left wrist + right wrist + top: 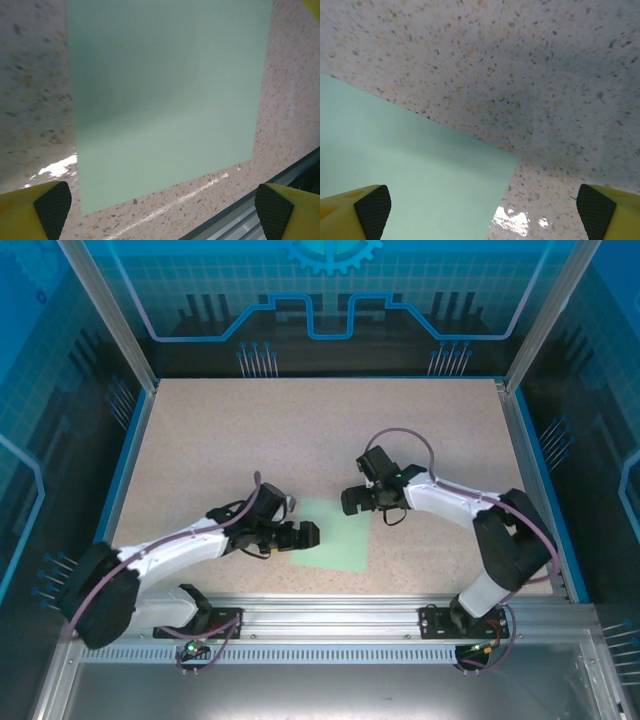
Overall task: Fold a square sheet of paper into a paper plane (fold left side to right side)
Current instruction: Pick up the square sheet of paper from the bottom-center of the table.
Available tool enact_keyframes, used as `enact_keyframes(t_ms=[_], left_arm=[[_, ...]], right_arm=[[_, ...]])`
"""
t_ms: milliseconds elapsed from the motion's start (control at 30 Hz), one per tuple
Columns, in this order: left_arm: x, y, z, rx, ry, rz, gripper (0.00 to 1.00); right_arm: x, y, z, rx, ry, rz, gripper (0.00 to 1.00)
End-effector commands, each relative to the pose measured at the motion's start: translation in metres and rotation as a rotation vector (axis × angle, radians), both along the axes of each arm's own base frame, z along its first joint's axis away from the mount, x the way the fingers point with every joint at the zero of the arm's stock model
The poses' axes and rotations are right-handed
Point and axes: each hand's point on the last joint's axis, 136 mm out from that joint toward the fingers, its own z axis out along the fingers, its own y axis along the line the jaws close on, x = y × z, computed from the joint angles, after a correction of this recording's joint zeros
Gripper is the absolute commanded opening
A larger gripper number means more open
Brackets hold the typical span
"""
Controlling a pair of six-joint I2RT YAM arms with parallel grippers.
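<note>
Both jaws wide apart, empty: left gripper (311,534) over left edge, right gripper (347,502) over far edge of flat pale mint-green square paper sheet (340,543). Unfolded, no long axis, near-centre on speckled beige tabletop (250,430).

mint-green square sheet of paper (335,535), flat, unfolded

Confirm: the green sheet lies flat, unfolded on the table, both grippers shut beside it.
Not shut: the left gripper and right gripper stand open, fingers wide apart in each wrist view. The sheet is flat, unfolded on the table.
</note>
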Motion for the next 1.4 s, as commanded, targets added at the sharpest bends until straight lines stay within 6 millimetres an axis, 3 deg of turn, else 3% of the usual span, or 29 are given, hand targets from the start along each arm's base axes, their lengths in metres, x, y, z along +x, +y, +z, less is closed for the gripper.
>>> enact_keyframes(t_ms=[0,300,800,1233,1367], left_arm=[[0.008,-0.032,0.010,-0.083,0.009,-0.035,0.99],[0.002,-0.037,-0.022,0.001,0.100,-0.049,0.99],[-0.004,-0.032,-0.041,0.059,0.135,-0.053,0.99],[-0.001,-0.034,-0.039,0.049,0.121,-0.049,0.98],[0.001,-0.035,-0.034,0.039,0.102,-0.046,0.99]], right_arm=[[-0.005,0.002,-0.004,-0.056,0.044,-0.005,0.99],[-0.018,0.011,-0.028,-0.061,0.144,-0.003,0.99],[-0.059,0.051,-0.035,0.042,0.293,0.104,0.98],[-0.070,0.058,-0.034,0.073,0.318,0.140,0.73],[-0.069,0.059,-0.031,0.084,0.305,0.149,0.55]])
